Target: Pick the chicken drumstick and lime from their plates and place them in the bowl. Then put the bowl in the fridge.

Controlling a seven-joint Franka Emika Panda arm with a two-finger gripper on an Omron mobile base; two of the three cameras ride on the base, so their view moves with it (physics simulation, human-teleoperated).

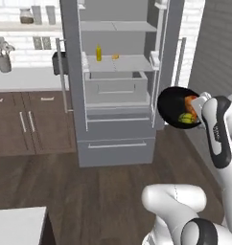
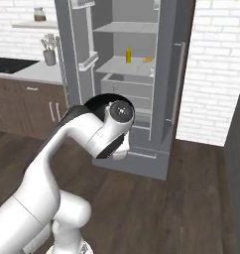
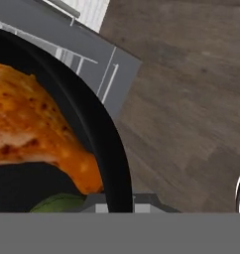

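The glossy black bowl (image 1: 171, 107) hangs tilted in the air, right of the open fridge (image 1: 115, 64) and level with its lower shelves. My gripper (image 1: 199, 111) is shut on the bowl's right rim. Inside the bowl lie the orange-brown chicken drumstick (image 1: 190, 101) and the green lime (image 1: 186, 119). In the hand view the bowl rim (image 3: 111, 158) runs down between my gripper (image 3: 119, 206) jaws, with the drumstick (image 3: 32, 124) and the lime (image 3: 57, 203) just inside it. From the right, the arm hides most of the bowl (image 2: 98, 101) before the fridge (image 2: 127, 67). The plates are out of view.
The fridge doors stand swung out at both sides. A yellow bottle (image 1: 98, 52) and a small orange item (image 1: 115, 56) sit on its middle shelf, above a drawer (image 1: 115, 88). Dark wood cabinets (image 1: 27, 122) run left. A grey wall (image 1: 218, 48) stands right, a white counter corner (image 1: 17, 225) near left.
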